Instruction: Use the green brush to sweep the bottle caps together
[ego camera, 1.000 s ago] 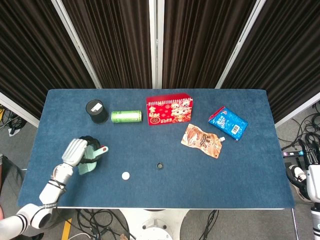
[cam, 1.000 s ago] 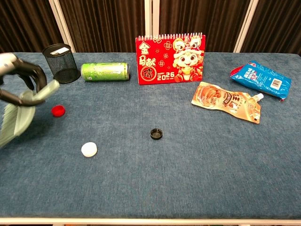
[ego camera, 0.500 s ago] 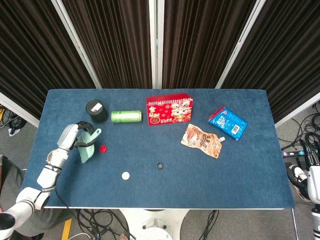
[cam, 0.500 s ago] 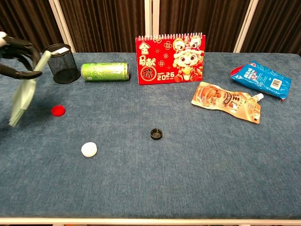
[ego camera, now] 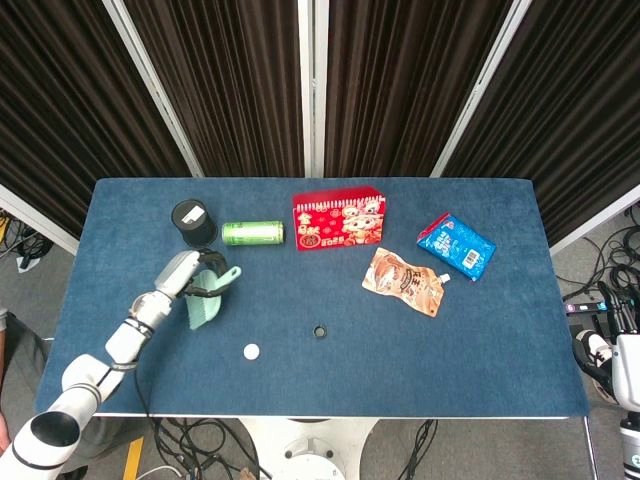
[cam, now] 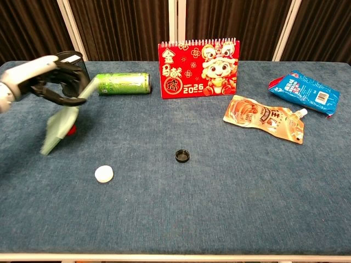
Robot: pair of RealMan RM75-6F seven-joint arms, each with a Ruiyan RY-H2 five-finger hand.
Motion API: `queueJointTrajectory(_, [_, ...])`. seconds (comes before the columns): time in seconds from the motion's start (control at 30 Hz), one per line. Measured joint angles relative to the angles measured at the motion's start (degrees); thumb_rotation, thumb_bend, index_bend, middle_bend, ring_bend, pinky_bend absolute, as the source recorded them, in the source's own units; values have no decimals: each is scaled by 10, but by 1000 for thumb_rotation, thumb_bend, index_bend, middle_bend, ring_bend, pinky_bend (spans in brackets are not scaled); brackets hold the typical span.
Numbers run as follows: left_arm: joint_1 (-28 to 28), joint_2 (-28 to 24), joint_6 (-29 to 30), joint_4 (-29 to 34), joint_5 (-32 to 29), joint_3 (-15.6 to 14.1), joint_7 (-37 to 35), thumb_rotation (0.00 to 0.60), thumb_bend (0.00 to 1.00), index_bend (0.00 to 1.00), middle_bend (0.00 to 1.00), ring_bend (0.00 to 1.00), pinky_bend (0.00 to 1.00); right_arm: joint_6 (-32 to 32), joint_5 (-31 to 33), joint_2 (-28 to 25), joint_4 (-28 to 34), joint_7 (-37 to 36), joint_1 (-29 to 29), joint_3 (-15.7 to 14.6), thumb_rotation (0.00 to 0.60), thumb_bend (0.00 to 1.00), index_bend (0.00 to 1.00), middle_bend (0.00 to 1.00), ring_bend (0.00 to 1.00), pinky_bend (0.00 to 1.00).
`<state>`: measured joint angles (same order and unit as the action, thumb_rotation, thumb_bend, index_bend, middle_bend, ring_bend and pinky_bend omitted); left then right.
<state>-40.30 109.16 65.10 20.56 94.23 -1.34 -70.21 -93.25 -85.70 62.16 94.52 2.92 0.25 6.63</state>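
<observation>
Colours on the dark blue tabletop (cam: 230, 213)

Pale green brush (cam: 61, 121) at left; red cap (cam: 72, 130) peeking beside it, white cap (cam: 103, 173), black cap (cam: 183, 155). Green can (cam: 124, 84), black mesh cup (ego camera: 193, 223), red calendar (cam: 199, 67) with gold cartoon figures, orange pouch (cam: 263, 118), blue packet (cam: 305, 90) at right.

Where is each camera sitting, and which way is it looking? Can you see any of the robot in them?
Head view: sits high above the near edge, looking steeply down on the whole blue table; the left arm and left hand gripping the green brush show, plus a bit of the robot's right side at the right edge.
Chest view: sits low at the near edge, looking across the table toward the curtains; only the left hand and forearm show.
Both share the brush, white cap, black cap and red calendar.
</observation>
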Motion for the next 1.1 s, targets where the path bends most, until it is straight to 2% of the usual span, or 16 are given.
queueJointTrajectory(0.33, [-58,26,34,5,36,-26,-46,600,381,559,585,384,428,-9,0,-4,5,1,-7,0,600,226,17,163,0,0])
queueJointTrajectory(0.63, [-104,35,48,54,52,-33,-69,600,380,560,587,384,428,-14,1,-4,-7,-19,-12,1,600,226,17,163,0,0])
queueJointTrajectory(0.87, [-119,19,50,96,32,-14,-66,600,381,560,588,384,429,-17,0,-3,-22,-38,-14,2,600,226,17,163,0,0])
queueJointTrajectory(1.1, [-111,7,1,106,-11,8,-75,600,381,560,589,385,428,-10,-1,-1,-32,-47,-11,3,600,226,17,163,0,0])
